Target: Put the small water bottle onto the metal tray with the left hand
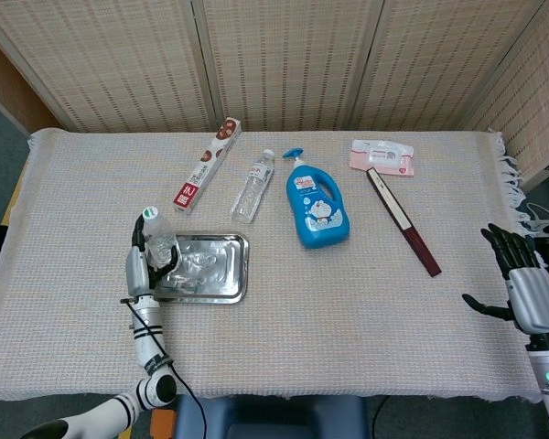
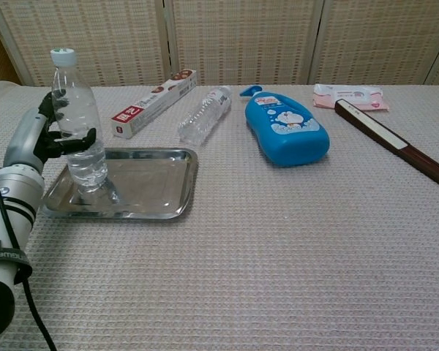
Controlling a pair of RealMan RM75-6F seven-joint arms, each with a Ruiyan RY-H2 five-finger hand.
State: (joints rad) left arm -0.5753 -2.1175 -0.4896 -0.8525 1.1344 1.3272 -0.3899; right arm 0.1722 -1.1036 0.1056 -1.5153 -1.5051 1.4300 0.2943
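A small clear water bottle (image 2: pixel 79 124) with a pale cap stands upright on the left part of the metal tray (image 2: pixel 154 183). My left hand (image 2: pixel 36 142) wraps its fingers around the bottle's middle from the left. From the head view the bottle (image 1: pixel 160 240) sits at the tray's (image 1: pixel 221 274) left end, with the left hand (image 1: pixel 139 265) beside it. My right hand (image 1: pixel 526 288) hovers over the table's right edge with its fingers spread and nothing in it; the chest view does not show it.
A second clear bottle (image 1: pixel 252 187) lies on its side behind the tray. Near it are a red-and-white long box (image 1: pixel 207 165), a blue pump bottle (image 1: pixel 317 203) lying flat, a wipes pack (image 1: pixel 382 156) and a dark long slat (image 1: pixel 403 221).
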